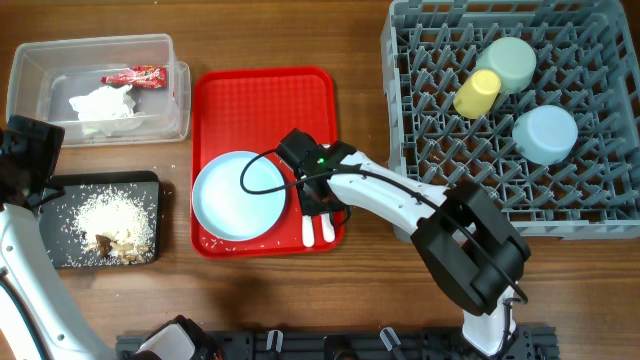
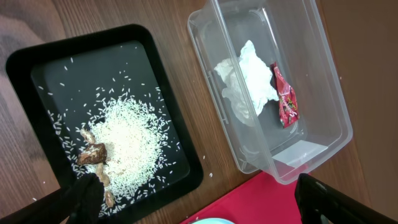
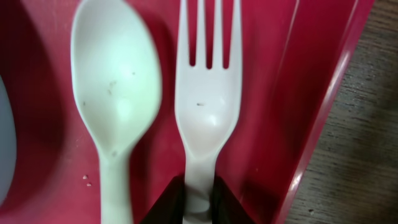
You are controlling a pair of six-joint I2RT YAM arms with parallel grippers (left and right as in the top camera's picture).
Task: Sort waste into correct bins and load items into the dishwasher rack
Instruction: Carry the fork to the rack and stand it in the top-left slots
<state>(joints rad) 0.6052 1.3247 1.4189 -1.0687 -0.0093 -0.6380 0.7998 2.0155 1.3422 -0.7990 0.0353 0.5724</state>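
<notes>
My right gripper (image 1: pixel 318 208) (image 3: pixel 199 205) is shut on the handle of the white fork (image 3: pixel 206 93) (image 1: pixel 327 232), which lies on the red serving tray beside the white spoon (image 3: pixel 115 87) (image 1: pixel 308 234). The pale-blue plate (image 1: pixel 240 195) lies on the same tray. My left gripper (image 1: pixel 38 165) (image 2: pixel 196 190) is open and empty, above the black tray (image 1: pixel 150 185) (image 2: pixel 37 62) that holds rice and brown scraps (image 2: pixel 93 154). The clear tub (image 1: pixel 30 75) (image 2: pixel 323 93) holds the white napkin (image 1: pixel 105 103) (image 2: pixel 249 81) and the red wrapper (image 1: pixel 135 76) (image 2: pixel 285 96). The grey rack (image 1: pixel 420 120) holds the mint-green bowl (image 1: pixel 510 62), the yellow cup (image 1: pixel 477 92) and the pale-blue bowl (image 1: pixel 545 133).
The red serving tray (image 1: pixel 265 85) (image 3: pixel 323 56) sits between the bins and the rack, with a few crumbs on it. Its raised right rim is close to the fork. A few rice grains lie on the wood by the black tray.
</notes>
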